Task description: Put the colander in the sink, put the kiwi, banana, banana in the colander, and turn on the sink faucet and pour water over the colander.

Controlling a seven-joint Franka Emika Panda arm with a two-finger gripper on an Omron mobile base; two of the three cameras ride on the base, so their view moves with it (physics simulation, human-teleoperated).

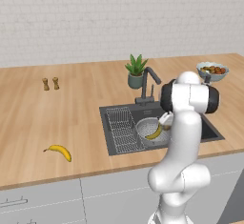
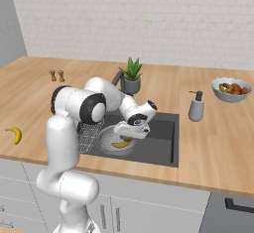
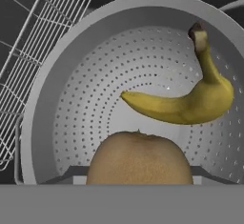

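Gripper: the gripper (image 2: pixel 130 137) hangs low over the colander, pointing down into it; in the hand view the kiwi (image 3: pixel 138 157) sits right at the fingers, clasped between the jaws, which stand part-way apart around it.
Kiwi: brown and fuzzy, at 6 o'clock in the hand view, above the colander's floor; whether it touches the metal cannot be told.
Colander: the colander (image 1: pixel 144 126) stands in the sink (image 1: pixel 208 131), in the middle of the basin, just right of the wire rack (image 1: pixel 121 128).
Banana in colander: a duller banana (image 3: pixel 190 103) lies on the perforated wall, at 2 o'clock from the kiwi in the hand view, dark stem up; it also shows yellow inside the bowl in the left base view.
Banana on counter: a bright banana (image 1: pixel 59 151) lies on the wooden counter (image 1: pixel 57 113), well apart from the sink at its 9 o'clock, near the front edge.
Faucet: the sink faucet (image 1: pixel 148 82) rises at 12 o'clock behind the basin.
In the way: the arm's elbow and forearm cover the right half of the basin in the left base view.
Around: a potted plant (image 1: pixel 136 70) just left of the faucet; two small shakers (image 1: pixel 50 83) far off at 10 o'clock; a soap dispenser (image 2: pixel 196 106) right of the sink; a pale-blue fruit bowl (image 2: pixel 231 89) beyond it at 2 o'clock.
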